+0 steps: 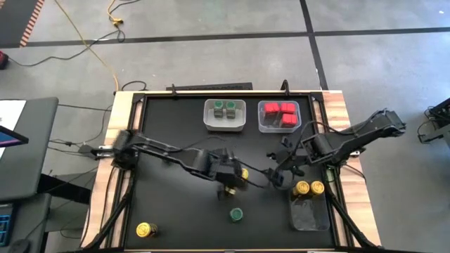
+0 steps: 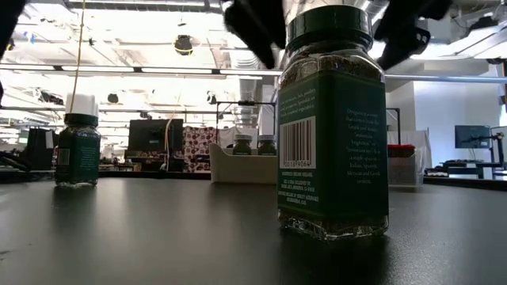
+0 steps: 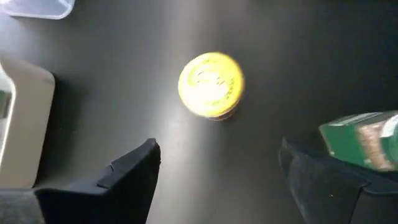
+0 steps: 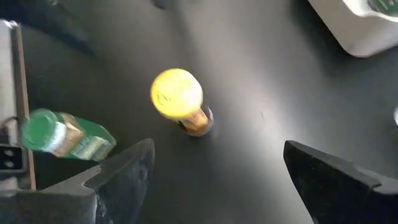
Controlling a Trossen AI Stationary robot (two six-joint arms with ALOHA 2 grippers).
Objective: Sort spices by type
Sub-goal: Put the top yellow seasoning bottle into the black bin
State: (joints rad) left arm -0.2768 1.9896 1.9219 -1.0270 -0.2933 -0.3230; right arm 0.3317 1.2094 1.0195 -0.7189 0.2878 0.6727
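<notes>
A yellow-lidded spice jar stands upright on the black table between my two grippers; it also shows as the yellow jar and yellow jar in the wrist views. My left gripper hovers open just to its left. My right gripper hovers open to its right. Neither touches it. A green-lidded jar stands nearer the front edge. Another yellow-lidded jar stands at the near left.
At the far edge, one white bin holds green-lidded jars and another bin holds red boxes. A third bin at the near right holds two yellow-lidded jars. The low view shows one more green jar standing at the left.
</notes>
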